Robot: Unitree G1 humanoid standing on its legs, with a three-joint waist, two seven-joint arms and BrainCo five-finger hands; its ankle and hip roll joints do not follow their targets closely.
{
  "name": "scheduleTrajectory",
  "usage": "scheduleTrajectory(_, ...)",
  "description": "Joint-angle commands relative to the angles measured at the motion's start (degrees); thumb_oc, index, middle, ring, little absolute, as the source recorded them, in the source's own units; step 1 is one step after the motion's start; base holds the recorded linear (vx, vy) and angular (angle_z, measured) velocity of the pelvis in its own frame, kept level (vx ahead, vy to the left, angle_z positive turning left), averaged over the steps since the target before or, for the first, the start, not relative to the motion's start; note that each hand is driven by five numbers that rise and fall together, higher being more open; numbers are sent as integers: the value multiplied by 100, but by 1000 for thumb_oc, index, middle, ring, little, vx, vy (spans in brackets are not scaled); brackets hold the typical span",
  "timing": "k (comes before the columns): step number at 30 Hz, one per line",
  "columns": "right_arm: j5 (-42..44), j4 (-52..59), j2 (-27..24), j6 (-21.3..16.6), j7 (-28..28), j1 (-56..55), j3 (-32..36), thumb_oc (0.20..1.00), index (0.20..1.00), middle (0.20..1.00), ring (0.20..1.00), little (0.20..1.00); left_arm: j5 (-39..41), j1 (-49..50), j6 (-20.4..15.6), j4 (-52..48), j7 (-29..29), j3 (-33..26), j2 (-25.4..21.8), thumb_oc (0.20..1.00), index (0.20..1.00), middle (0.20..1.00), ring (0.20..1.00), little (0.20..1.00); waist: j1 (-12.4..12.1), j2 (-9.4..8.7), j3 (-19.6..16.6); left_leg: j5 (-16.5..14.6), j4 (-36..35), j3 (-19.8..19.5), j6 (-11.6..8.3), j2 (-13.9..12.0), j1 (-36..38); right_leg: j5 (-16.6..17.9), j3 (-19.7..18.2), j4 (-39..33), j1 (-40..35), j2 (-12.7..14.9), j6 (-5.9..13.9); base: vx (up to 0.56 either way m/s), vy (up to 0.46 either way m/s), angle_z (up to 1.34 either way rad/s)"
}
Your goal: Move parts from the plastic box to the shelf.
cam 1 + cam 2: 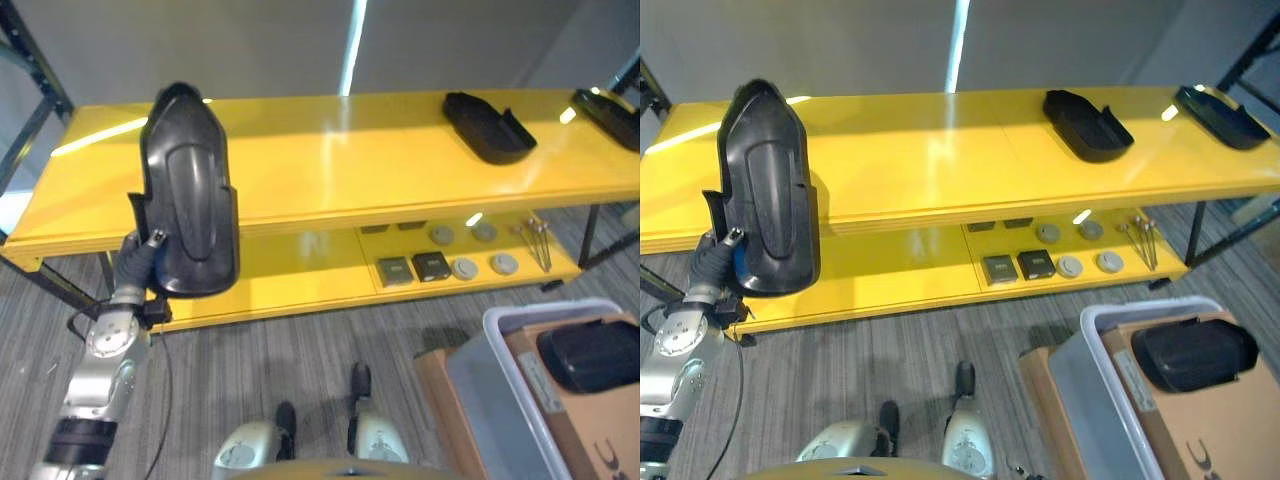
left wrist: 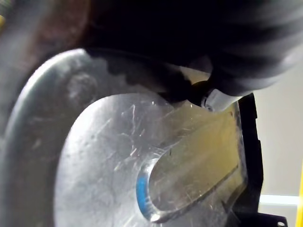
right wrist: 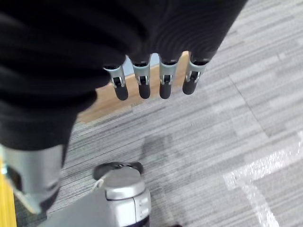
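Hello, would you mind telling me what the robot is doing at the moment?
It is moving black moulded parts from the plastic box to the yellow shelf. Its left hand holds one large black part upright in front of the shelf's left end, not yet set down. Two similar parts already lie on the top shelf to the right, and another black part sits in the box. The right hand hangs open over the carpet.
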State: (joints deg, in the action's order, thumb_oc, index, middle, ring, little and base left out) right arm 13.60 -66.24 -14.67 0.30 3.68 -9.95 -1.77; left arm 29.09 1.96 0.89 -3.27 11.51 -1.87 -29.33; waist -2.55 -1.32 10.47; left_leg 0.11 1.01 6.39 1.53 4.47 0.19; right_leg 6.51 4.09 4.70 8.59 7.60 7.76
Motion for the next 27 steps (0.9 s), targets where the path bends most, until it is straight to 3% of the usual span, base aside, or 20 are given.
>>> scheduleTrajectory(1, 152, 228, -346, 154, -89, 198, -382, 1000, 1000, 1000, 1000, 1000, -48, -855, -61, -624, 266, 2, 185, 200, 200, 200, 200, 200, 243, 62, -286, 95, -395, -421, -354, -991, 316, 24, 272, -711, -834, 46, 104, 99, -327, 70)
scheduleTrajectory(6, 283, 572, -417, 459, -48, 247, -498, 1000, 1000, 1000, 1000, 1000, -150, -987, -98, -394, 208, 120, 211, 200, 200, 200, 200, 200, 291, 104, -311, 283, -435, -372, -477, -1192, 222, -152, 368, -728, -930, -77, -23, 19, -111, 1)
scheduleTrajectory(17, 348, 705, -327, 721, -105, 82, -478, 1000, 1000, 1000, 1000, 1000, -155, -1092, 61, -51, -41, 112, 22, 200, 200, 200, 200, 200, 489, 226, -377, 301, -601, -207, -509, -1201, 408, -195, 264, -770, -1027, -75, -20, 48, 5, -6)
scheduleTrajectory(20, 195, 764, -333, 751, -134, 39, -477, 1000, 1000, 1000, 1000, 1000, -264, -1162, 468, 3, 86, 85, -23, 200, 200, 200, 200, 200, 555, 240, -399, 276, -601, -169, -511, -1186, 450, -170, 209, -854, -1075, -84, -10, 72, -7, -4)
scheduleTrajectory(23, 140, 819, -359, 838, -171, -24, -580, 1000, 1000, 1000, 1000, 1000, -54, -1639, 843, 778, 480, 154, -195, 200, 200, 200, 200, 200, 735, 265, -463, 269, -601, -30, -507, -1198, 507, -188, 103, -854, -1080, -99, 4, 108, -7, -12)
scheduleTrajectory(25, 155, 787, -370, 844, -187, -47, -586, 1000, 1000, 1000, 1000, 1000, -63, -1911, 780, 1398, 764, 244, -253, 200, 200, 200, 200, 200, 838, 283, -490, 273, -601, 34, -501, -1205, 521, -200, 46, -828, -1057, -110, 11, 96, -12, -14)
scheduleTrajectory(27, 230, 686, -411, 781, -204, -28, -646, 1000, 1000, 1000, 1000, 1000, 140, -2302, 971, 2028, 963, 382, -323, 200, 200, 200, 200, 200, 948, 292, -515, 284, -601, 91, -501, -1220, 529, -210, -18, -801, -1018, -130, 19, 80, -24, -15)
